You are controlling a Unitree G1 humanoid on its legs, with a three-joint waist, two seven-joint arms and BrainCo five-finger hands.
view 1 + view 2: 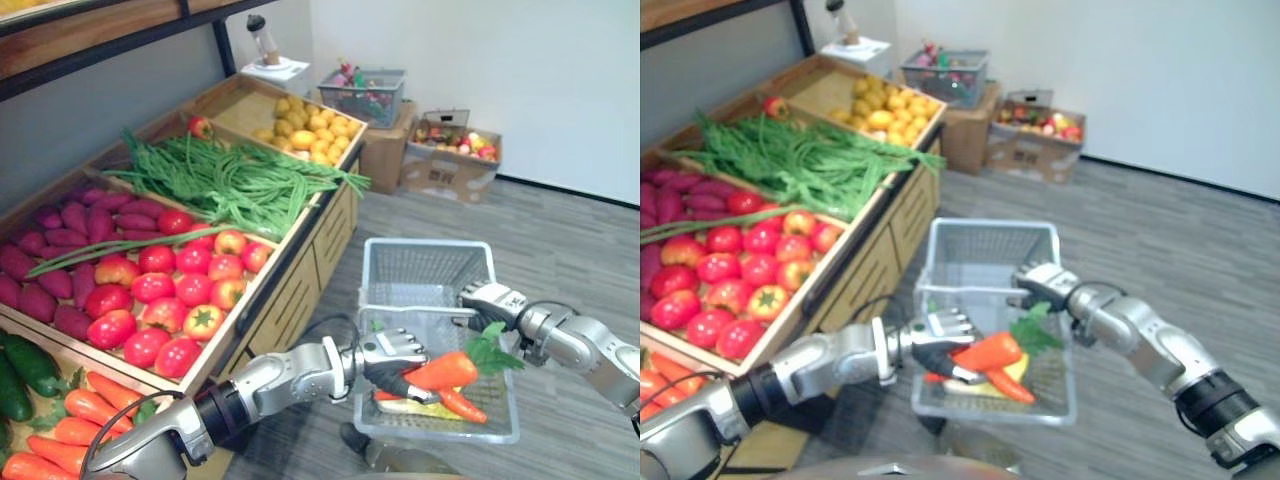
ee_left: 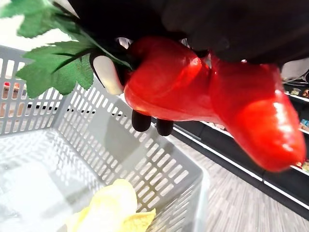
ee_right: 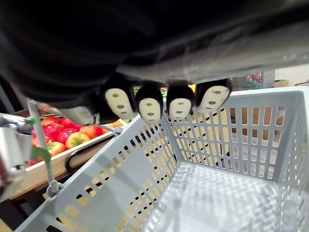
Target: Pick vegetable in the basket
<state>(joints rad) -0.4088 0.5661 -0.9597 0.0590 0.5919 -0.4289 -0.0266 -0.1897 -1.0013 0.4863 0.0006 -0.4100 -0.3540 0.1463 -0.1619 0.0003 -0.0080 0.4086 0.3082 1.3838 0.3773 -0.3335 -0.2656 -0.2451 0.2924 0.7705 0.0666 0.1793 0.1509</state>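
Both curled: left hand round carrot, right hand on basket handle.

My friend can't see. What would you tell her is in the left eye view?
The robot's left hand holds an orange carrot with green leaves over a pale mesh basket, while its right hand grips the basket's handle. To their left, a wooden stall displays tomatoes and green beans.

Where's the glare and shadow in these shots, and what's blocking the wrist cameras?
Left wrist view: white glare streaks on the glossy carrot, which the left hand holds close, hiding part of the basket. Right wrist view: the right hand and its dark, shadowed cover block much of the scene. Left eye view: soft even light, small highlights on the tomatoes.
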